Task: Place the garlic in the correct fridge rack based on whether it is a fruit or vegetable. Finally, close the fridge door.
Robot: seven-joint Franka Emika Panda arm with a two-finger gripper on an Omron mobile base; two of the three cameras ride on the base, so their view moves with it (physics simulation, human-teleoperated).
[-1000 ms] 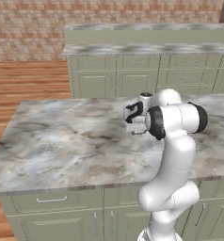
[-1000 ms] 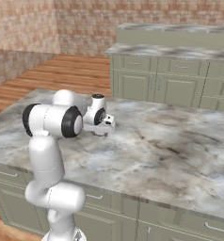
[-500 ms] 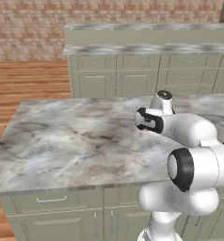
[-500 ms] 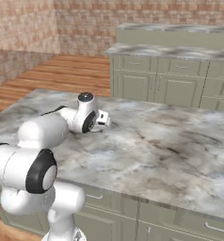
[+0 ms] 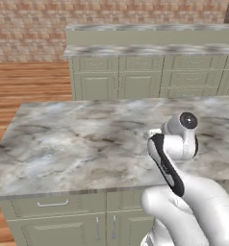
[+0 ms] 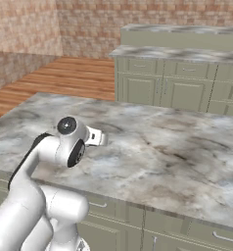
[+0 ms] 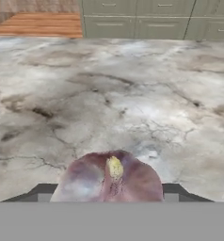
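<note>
Pinkish-white garlic [image 7: 111, 178] clenched between dark fingers [image 7: 38, 192], held above the marble desk [image 7: 132, 94]. Best kept firmly gripped and level while swinging toward the fridge, clear of desk edge. Bulb looks mottled purple-pink, rounded, with a small yellowish tip. Green cabinets [image 7: 137, 19] beyond the desk.
</note>
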